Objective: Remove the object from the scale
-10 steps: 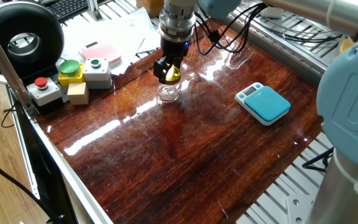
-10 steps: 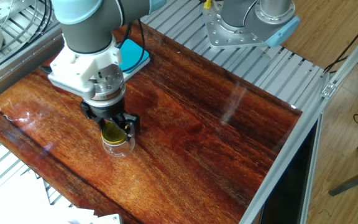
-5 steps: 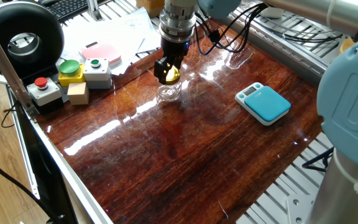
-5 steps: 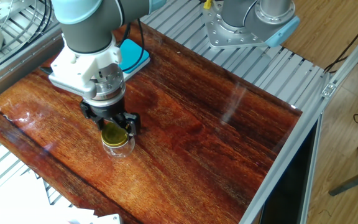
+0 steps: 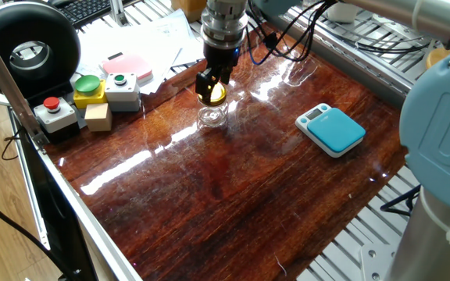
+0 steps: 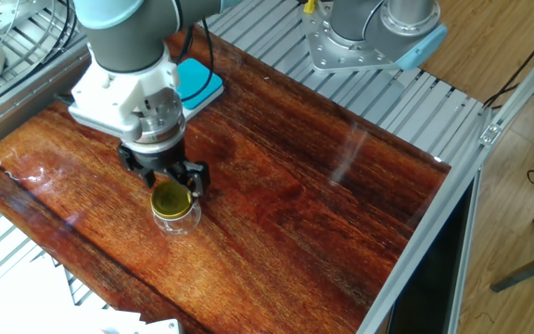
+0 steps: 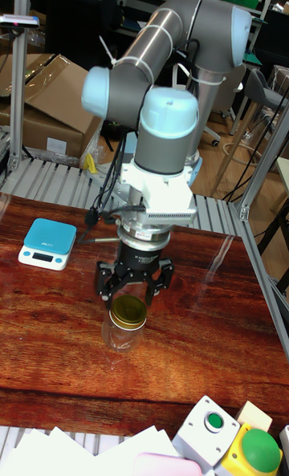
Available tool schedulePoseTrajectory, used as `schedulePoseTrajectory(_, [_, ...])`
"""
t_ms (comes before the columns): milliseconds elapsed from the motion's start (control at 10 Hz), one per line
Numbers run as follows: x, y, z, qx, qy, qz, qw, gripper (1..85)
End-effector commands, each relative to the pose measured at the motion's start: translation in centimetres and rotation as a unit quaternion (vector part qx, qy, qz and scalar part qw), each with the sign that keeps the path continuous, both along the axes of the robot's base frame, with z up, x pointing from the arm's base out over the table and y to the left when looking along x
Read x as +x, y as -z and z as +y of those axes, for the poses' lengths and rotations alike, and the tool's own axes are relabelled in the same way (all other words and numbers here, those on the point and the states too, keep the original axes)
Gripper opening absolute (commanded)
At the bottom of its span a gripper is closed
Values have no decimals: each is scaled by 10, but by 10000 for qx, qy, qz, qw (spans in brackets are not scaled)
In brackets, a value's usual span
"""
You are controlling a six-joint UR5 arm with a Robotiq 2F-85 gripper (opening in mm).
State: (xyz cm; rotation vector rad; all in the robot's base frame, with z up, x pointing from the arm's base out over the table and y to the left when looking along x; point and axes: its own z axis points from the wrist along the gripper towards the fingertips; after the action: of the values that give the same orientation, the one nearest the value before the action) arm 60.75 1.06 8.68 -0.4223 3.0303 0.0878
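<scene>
The object, a small clear glass jar [image 5: 212, 118] with a yellow lid, stands upright on the wooden table [image 5: 233, 187], well apart from the scale. In the other fixed view the jar [image 6: 175, 214] sits just below the fingers, and in the tall view the jar [image 7: 125, 328] is under them. My gripper [image 5: 212, 84] hangs just above the lid, open, holding nothing; its spread fingers also show as gripper [image 6: 167, 176] and gripper [image 7: 131, 287]. The teal-topped scale [image 5: 333, 130] lies bare at the table's right side, seen too as scale [image 6: 198, 82] and scale [image 7: 48, 244].
At the table's left end stand a yellow button box [image 5: 90, 90], a grey button box [image 5: 123, 87], a red-button box [image 5: 55, 112] and a small wooden block [image 5: 98, 117]. Behind them lie a pink-and-white device [image 5: 128, 67] and papers. Cables [image 5: 287, 47] hang behind the arm.
My gripper has risen a little from around the jar's lid to just above it. The jar has stayed in place on the table.
</scene>
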Motion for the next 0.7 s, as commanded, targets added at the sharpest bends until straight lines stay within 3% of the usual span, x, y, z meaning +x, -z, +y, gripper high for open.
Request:
schedulePoseTrajectory(0, [-9,-38,1,37,96,89,9999,713])
schedulePoseTrajectory(200, [-23,-71,1,76,224,113,9997,677])
schedulePoseTrajectory(400, [-43,-107,-4,-20,397,335,9986,573])
schedulePoseTrajectory(500, [-42,-109,2,45,480,327,9983,560])
schedulePoseTrajectory(600, [-31,-98,9,97,493,223,9985,560])
